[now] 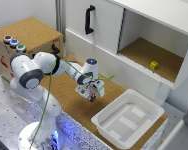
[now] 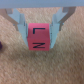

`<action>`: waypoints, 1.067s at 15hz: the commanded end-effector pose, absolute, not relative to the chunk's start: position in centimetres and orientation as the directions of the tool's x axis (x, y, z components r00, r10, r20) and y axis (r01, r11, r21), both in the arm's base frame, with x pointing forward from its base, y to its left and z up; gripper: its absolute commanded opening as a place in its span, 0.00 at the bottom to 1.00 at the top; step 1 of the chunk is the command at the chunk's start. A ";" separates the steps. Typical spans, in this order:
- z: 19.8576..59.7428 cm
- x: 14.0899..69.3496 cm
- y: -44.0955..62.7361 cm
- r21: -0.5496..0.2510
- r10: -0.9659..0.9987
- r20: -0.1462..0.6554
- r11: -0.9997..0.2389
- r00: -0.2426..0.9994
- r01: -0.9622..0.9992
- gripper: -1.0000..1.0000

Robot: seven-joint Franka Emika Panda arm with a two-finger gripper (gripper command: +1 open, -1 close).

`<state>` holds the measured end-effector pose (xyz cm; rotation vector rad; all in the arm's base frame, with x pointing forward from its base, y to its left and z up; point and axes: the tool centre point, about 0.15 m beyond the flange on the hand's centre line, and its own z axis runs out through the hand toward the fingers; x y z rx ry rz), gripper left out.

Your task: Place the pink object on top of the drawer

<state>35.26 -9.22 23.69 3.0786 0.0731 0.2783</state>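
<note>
While my pincer hangs over the cork desk, its two fingers are clamped on the sides of the pink object, a small bright pink cube whose upward face carries dark letter-like marks, blurred in the wrist view. In the exterior view the cube is hidden under my pincer, well apart from the drawer with three coloured buttons.

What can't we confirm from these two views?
- Small pink cube with black letters: seen only in the wrist view; in the exterior view the hand hides it.
- Grip contact: wrist view blurred; the fingers flank the cube, but touching is unclear.
- Brown cork-topped drawer box: its front is largely hidden by the arm in the exterior view.
</note>
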 end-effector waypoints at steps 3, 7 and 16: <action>34.0 35.9 -2.2 0.082 0.216 0.294 -0.976 0.931 0.201 0.00; 37.2 37.4 5.2 0.088 0.355 0.226 -0.935 0.907 0.344 0.00; 46.1 38.6 25.8 0.064 0.732 0.159 -0.677 0.663 0.733 0.00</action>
